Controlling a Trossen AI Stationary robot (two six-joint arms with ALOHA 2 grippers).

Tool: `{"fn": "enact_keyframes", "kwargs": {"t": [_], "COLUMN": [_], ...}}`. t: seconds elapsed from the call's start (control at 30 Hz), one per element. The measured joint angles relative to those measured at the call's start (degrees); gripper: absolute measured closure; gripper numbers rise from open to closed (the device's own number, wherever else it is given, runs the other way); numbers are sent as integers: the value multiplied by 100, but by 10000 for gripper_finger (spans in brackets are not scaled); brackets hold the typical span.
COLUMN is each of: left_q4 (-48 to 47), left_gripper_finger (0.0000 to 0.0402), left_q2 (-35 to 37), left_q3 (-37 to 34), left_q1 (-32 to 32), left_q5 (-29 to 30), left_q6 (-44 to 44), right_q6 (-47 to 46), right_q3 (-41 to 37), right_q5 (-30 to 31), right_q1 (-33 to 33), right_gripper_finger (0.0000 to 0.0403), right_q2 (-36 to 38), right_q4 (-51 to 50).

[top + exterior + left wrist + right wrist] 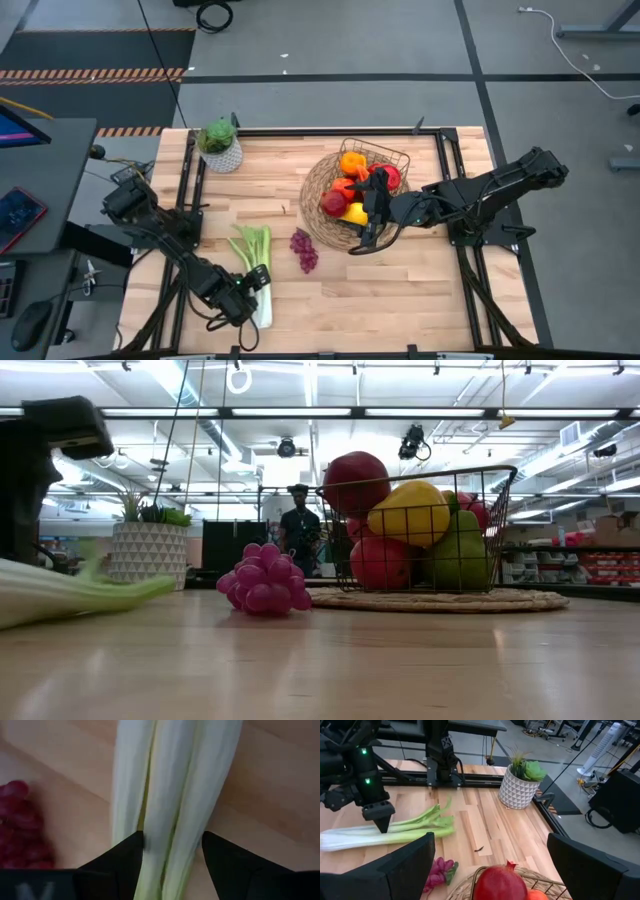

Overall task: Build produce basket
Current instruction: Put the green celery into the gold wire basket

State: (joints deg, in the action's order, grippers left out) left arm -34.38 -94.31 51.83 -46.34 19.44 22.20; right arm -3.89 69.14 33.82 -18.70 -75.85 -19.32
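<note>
The leek [165,795] lies between the left gripper's [172,851] parted fingers [125,857].

Pale green-white leek [256,262], purple grapes [304,250], brown wire basket [322,180] on a round woven mat, with red, orange, yellow, green produce [420,530]. White diamond-pattern pot [518,787], green plant [216,134]. Light striped wood table [400,290].

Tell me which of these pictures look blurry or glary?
Left wrist view: the leek fills the frame, soft and close. Low view: the leek at the edge is blurred, ceiling lights glare, while the grapes and basket stay sharp. High view: evenly lit.
</note>
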Motion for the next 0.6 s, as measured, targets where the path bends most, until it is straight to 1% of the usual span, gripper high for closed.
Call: {"fn": "enact_keyframes", "kwargs": {"t": [0.17, 0.33, 0.43, 0.6], "left_q4": [24, 20, -5, -15], "left_gripper_finger": [193, 201, 212, 238], "left_q2": [-236, -276, -290, -289], "left_q3": [0, 10, 71, 163], "left_q1": [-31, -33, -29, -8], "left_q5": [9, 87, 283, 299], "left_q6": [140, -46, -269, -359], "right_q6": [-43, -45, -51, -62], "right_q3": [-1, -1, -1, -1], "right_q5": [-1, -42, -44, -46], "right_q1": [-2, -2, 0, -2], "right_gripper_finger": [14, 14, 14, 14], "right_q2": [0, 0, 0, 0], "right_q4": [-1, -1, -1, -1]}}
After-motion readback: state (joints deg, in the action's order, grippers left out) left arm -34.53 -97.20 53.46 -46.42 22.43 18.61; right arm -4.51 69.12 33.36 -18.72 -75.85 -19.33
